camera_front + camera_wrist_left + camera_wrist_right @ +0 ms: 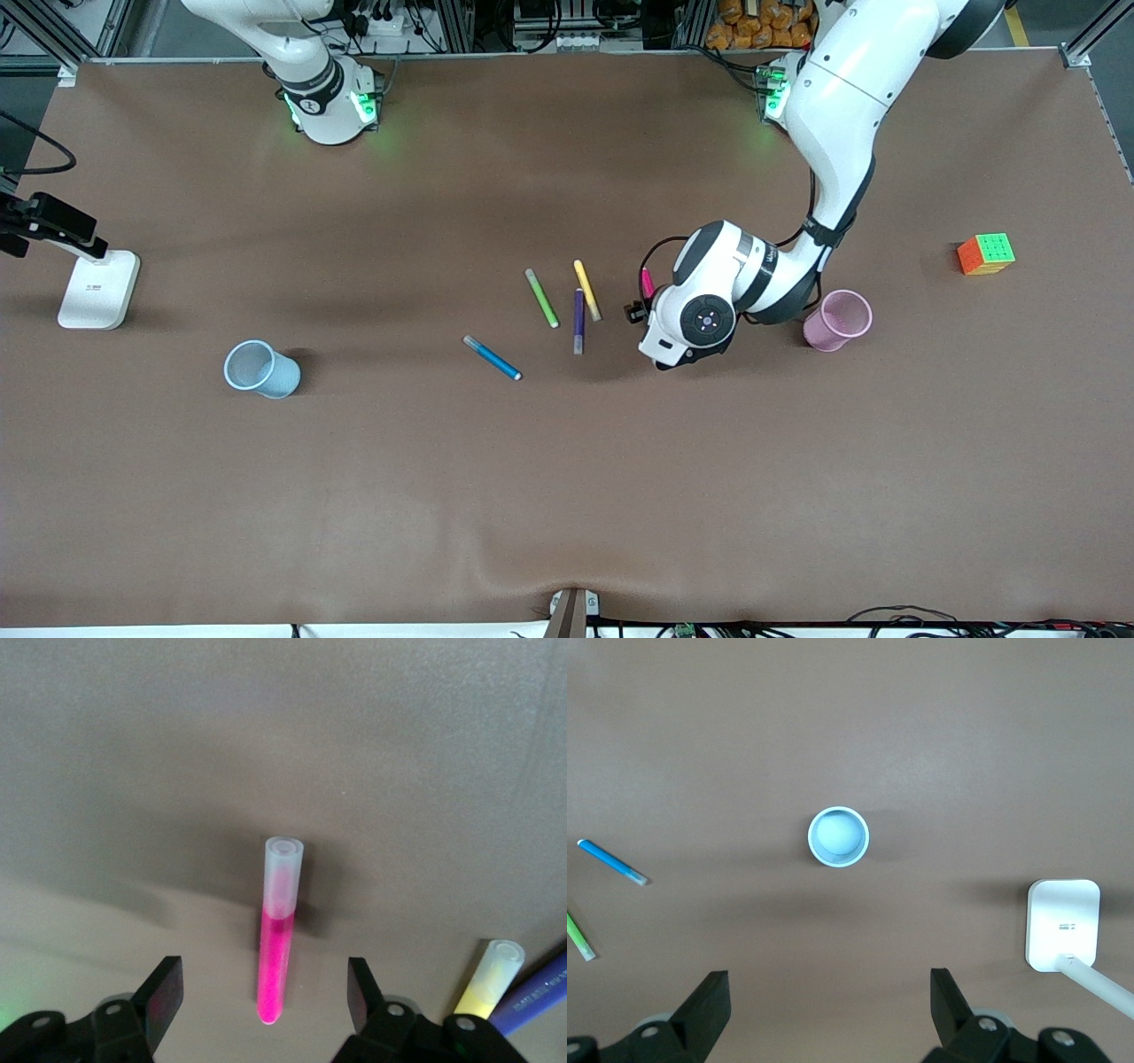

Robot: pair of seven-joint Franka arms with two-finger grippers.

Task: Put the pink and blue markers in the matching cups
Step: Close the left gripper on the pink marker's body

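Observation:
The pink marker (648, 283) (276, 948) lies flat on the brown table, mostly hidden under the left hand in the front view. My left gripper (640, 307) (264, 980) is low over it and open, one finger on each side of the marker's pink end, with a gap to both. The pink cup (837, 321) stands upright beside the left arm's wrist. The blue marker (493, 358) (611, 862) lies nearer the front camera, mid-table. My right gripper (828, 980) hangs open and empty high above the upright blue cup (261, 369) (838, 836); in the front view its fingers show at the far left edge.
A green pen (541, 299), a yellow pen (586, 290) (490, 979) and a dark purple pen (578, 321) (540, 988) lie between the two markers. A puzzle cube (985, 253) sits toward the left arm's end. A white stand base (99, 288) (1063, 924) sits toward the right arm's end.

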